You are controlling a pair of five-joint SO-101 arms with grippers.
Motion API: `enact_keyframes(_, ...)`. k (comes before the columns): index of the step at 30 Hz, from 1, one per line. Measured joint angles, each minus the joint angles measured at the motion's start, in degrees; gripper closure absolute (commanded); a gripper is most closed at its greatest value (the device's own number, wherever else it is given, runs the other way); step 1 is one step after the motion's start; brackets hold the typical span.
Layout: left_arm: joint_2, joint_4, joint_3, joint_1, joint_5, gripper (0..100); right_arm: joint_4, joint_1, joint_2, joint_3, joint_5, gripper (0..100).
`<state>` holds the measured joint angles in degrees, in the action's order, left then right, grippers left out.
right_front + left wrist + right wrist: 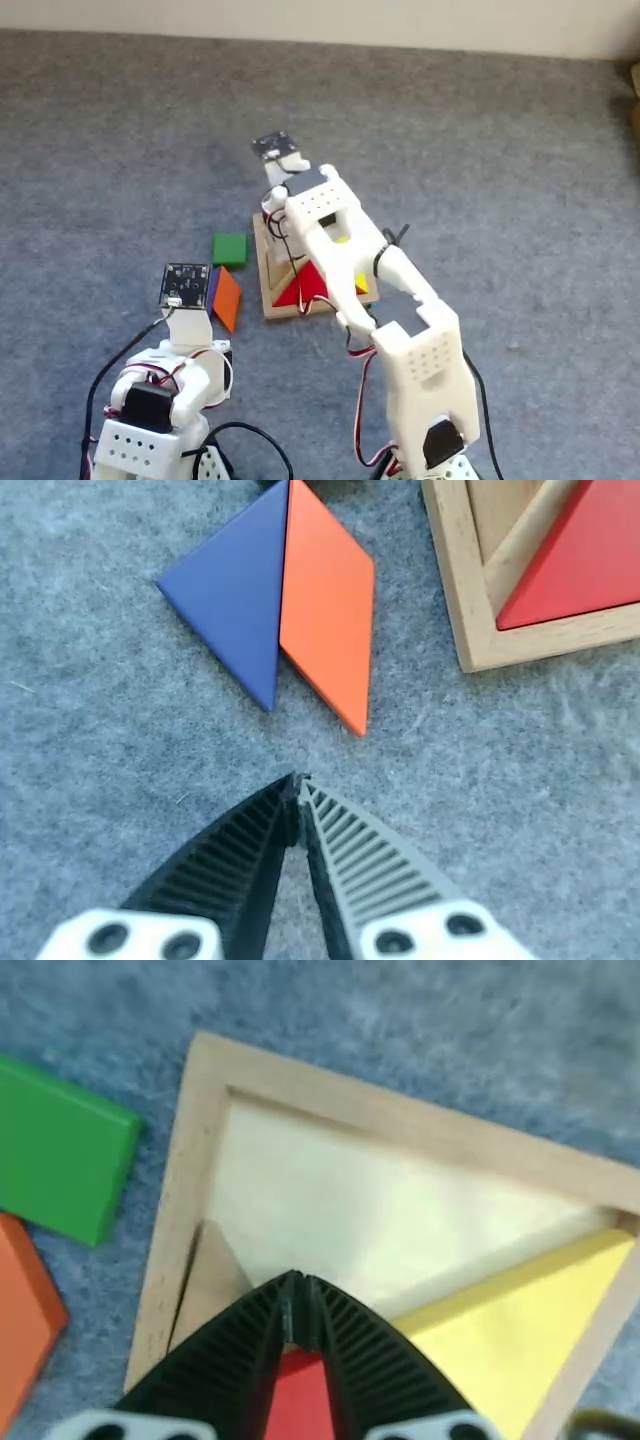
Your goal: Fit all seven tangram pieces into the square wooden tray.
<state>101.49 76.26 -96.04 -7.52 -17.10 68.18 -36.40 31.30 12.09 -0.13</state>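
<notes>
The square wooden tray [400, 1115] lies directly beneath the right pincer [298, 1280]. Its ribbed black jaws are pressed together, and the tips hang over the tray's bare, pale floor. Under the jaws, back toward the wrist, a red triangle [300, 1395] lies flat in the tray. On one flank of the pincer a yellow triangle [500, 1340] sits in a corner with its edge against the rim. On the other flank is a wood-coloured piece [210, 1280] — triangular as far as it shows — set along the inner wall. The tray is light wood with a raised rim, and the floor ahead of the tips is uncovered.

Outside the tray, off the same flank as the wood-coloured piece, a green square [60, 1155] rests on the tabletop [520, 150] just beside the outer wall.

The left pincer [298, 780] is closed too, its tips touching above grey, felt-like tabletop. Just ahead of it an orange parallelogram [328, 605] and a blue triangle [235, 590] lie flat, touching along one long edge. The parallelogram's nearest point is close to the tips but apart from them. Farther out on the orange side is a corner of the tray, with the red triangle inside it — well apart from this pincer.
</notes>
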Motion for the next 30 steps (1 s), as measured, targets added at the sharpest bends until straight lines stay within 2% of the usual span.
enact_keyframes(10,0.0,0.0,0.0,0.0,0.0,99,-3.6,-1.9,-1.6,-4.7,0.0,99.2)
enact_keyframes(23,0.0,0.0,0.0,0.0,0.0,99,5.5,-4.8,-2.5,-5.7,2.4,99.3)
enact_keyframes(30,0.0,0.0,0.0,0.0,0.0,99,6.9,-2.6,-11.8,-7.8,2.6,99.3)
